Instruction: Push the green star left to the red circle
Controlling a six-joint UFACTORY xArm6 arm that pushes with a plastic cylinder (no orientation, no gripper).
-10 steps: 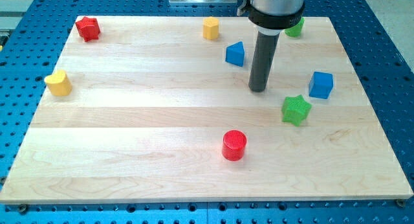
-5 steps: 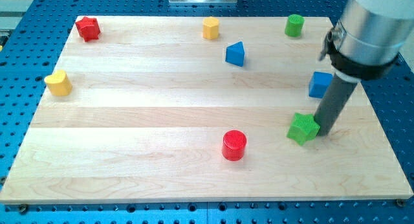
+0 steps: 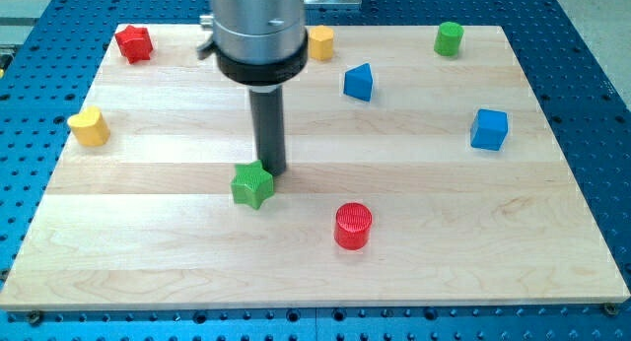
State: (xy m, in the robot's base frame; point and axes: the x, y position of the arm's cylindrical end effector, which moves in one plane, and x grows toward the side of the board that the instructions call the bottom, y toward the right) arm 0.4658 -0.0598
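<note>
The green star [image 3: 252,185] lies on the wooden board, left of the red circle [image 3: 353,226] and a little higher in the view, with a clear gap between them. My tip [image 3: 271,170] stands just above and right of the green star, touching or nearly touching its upper right edge. The red circle sits near the view's bottom centre.
A red star [image 3: 133,42] is at the top left and a yellow heart [image 3: 89,127] at the left edge. A yellow hexagon [image 3: 321,42] is partly behind the arm. A blue triangle [image 3: 359,82], a green cylinder [image 3: 449,37] and a blue cube [image 3: 489,129] lie to the right.
The green star has slid far left, from right of the red circle to left of it. My tip moved left with it. The red circle shifted slightly down.
</note>
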